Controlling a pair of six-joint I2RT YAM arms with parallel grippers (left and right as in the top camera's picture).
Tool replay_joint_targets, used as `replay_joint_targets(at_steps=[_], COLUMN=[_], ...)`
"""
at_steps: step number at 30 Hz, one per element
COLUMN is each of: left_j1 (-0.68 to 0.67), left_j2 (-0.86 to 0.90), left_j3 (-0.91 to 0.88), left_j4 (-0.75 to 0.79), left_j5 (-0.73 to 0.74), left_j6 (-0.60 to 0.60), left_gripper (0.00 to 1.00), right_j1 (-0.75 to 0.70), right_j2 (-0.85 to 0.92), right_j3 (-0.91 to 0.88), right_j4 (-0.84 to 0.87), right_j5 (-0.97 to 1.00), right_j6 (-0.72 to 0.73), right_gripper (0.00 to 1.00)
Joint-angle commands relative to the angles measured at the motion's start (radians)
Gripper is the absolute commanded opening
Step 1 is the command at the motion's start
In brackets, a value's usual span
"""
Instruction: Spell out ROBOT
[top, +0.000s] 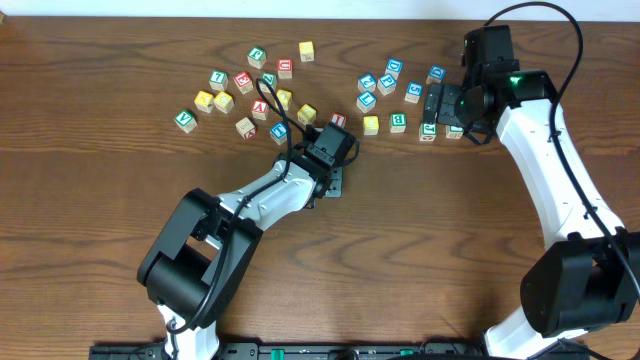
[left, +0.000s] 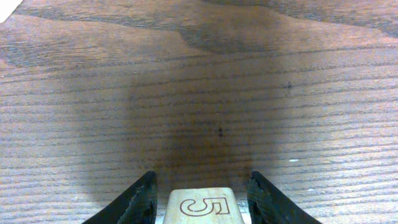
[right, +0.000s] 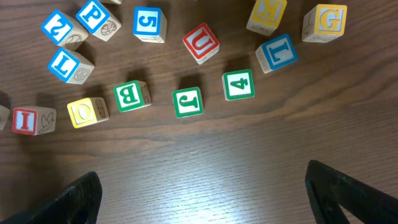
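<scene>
Left wrist view: left hand (left: 202, 198) is standing narrowly parted around a wooden cube (left: 203, 208) on the counter (left: 199, 93), its number 5 readable, and is apparently placing it. Right hand (right: 205, 196) is hanging wide above green B cube (right: 132, 96) and yellow O cube (right: 87, 111). Next move is calling for a straight lift clear of the cube.

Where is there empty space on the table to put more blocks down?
The biggest bare patch is the near table, between the left arm and the right arm. The near left corner, beside the left arm, is bare too. The far side is crowded: the left bunch and right bunch of blocks sit there.
</scene>
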Motion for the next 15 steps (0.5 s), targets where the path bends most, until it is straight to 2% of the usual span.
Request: replay_joint_targets(at_steps=[1, 5, 15], left_j1=[0.005, 0.008, 0.005], left_j2=[0.024, -0.004, -0.029], left_j3=[-0.002, 0.013, 0.012], left_j4=[-0.011, -0.011, -0.063], left_j5=[0.006, 0.006, 0.006], left_j6=[0.024, 0.101, 0.105], left_gripper=[0.47, 0.47, 0.46], right_j1=[0.005, 0.005, 0.005], right_j2=[0.001, 0.001, 0.001], right_j3=[0.018, 0.018, 0.018], right_j4=[-0.001, -0.001, -0.001], right_j5=[0.011, 0.011, 0.011], right_j6=[0.005, 0.005, 0.005], right_gripper=[0.99, 0.99, 0.99])
